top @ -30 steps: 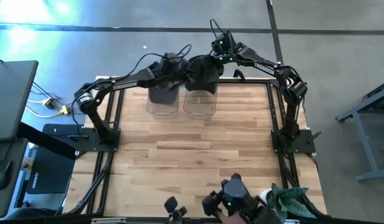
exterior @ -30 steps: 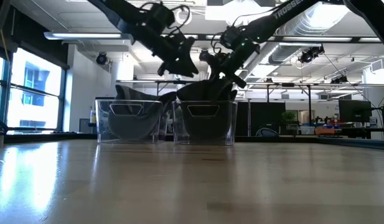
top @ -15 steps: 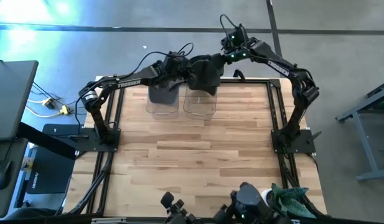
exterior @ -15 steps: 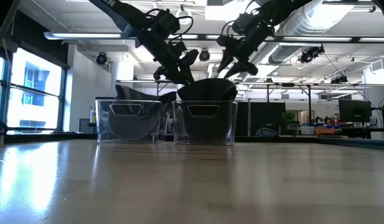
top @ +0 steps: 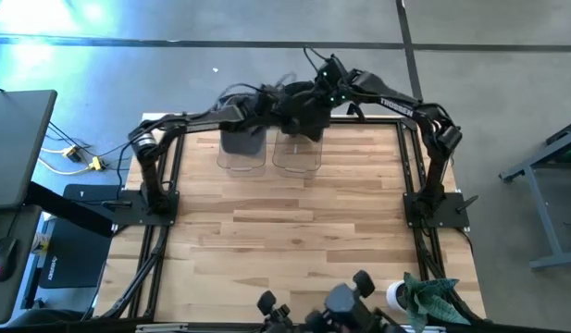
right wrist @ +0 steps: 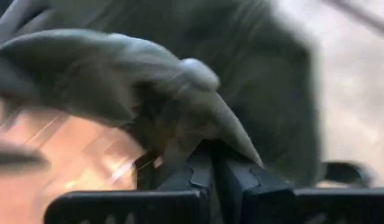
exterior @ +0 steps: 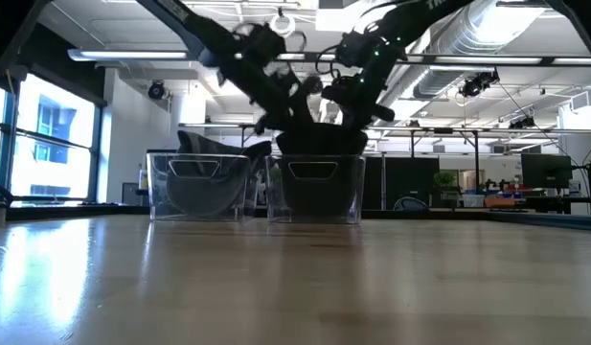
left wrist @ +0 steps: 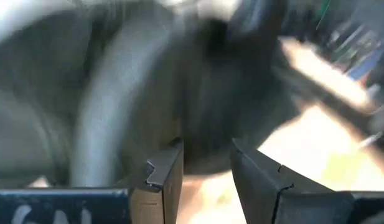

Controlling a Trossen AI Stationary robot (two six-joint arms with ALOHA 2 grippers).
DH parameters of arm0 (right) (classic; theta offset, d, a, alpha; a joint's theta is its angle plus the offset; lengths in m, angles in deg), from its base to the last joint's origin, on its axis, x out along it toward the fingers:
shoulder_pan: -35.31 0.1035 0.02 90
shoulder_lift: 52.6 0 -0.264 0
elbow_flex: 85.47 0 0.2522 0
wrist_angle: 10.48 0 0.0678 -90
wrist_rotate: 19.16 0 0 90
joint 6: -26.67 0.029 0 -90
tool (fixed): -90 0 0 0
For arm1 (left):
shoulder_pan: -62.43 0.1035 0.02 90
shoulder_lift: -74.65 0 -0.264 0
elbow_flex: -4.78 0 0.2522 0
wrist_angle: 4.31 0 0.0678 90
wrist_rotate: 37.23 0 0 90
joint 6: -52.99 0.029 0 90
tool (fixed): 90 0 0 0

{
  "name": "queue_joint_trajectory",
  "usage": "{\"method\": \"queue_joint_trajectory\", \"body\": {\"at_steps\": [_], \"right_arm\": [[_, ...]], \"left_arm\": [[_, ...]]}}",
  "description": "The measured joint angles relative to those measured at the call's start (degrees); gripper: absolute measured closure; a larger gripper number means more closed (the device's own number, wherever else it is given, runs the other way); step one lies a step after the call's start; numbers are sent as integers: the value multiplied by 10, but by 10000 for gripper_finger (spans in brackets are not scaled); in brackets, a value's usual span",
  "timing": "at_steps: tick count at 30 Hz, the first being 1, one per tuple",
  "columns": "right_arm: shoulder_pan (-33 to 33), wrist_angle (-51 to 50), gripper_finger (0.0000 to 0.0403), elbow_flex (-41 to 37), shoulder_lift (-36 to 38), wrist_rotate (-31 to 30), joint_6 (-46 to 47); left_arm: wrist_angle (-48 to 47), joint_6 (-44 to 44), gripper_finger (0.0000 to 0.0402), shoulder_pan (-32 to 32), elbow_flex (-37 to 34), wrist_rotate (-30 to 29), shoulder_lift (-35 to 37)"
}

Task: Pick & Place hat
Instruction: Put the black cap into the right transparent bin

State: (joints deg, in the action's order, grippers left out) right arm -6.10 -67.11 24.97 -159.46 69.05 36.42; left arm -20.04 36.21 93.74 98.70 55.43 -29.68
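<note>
Both arms reach to the far edge of the wooden surface [top: 285, 222], where two clear bins stand side by side, touching or nearly so. A dark hat [top: 304, 113] sits over the right bin [top: 297, 155], its crown bulging above the rim in the low view [exterior: 319, 140]. A second dark hat [exterior: 204, 177] lies inside the left bin [exterior: 201, 187].

The right gripper [top: 324, 92] is at the far side of the hat over the right bin. Its wrist view shows the jaws pressed together on a pinched fold of the hat's fabric [right wrist: 179, 118], with no gap between them.

The left gripper [top: 266, 100] is just beside the same hat, on its left. In its wrist view the jaws stand a little apart, with a narrow gap between the two fingers [left wrist: 167, 174], and the dark hat fills the picture just ahead of them; nothing is seen between them, though the view is blurred.
</note>
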Motion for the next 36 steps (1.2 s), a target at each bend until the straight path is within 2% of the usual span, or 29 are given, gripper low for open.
{"method": "queue_joint_trajectory", "body": {"at_steps": [3, 5, 9, 13, 23, 30, 36], "right_arm": [[-11, 36, 383, 0, -1, -20, 1], [-20, 50, 384, 0, -1, -10, 5], [-34, 48, 400, 0, -2, 19, 2], [-37, 49, 394, 0, -3, 28, 2], [-35, 65, 401, 0, 16, 79, 2], [-24, 27, 395, 0, 55, 173, 7], [16, 9, 400, 0, 37, 170, 1]], "left_arm": [[7, 1, 275, -3, -6, -28, -20], [48, 0, 275, -3, 1, -44, -31], [34, -2, 275, 7, -3, -81, -39], [52, 0, 275, 17, -2, -134, -34], [11, 0, 275, 55, -2, -151, -35], [9, 0, 275, 62, -2, -155, -35], [15, -3, 275, 58, 0, -135, -35]]}}
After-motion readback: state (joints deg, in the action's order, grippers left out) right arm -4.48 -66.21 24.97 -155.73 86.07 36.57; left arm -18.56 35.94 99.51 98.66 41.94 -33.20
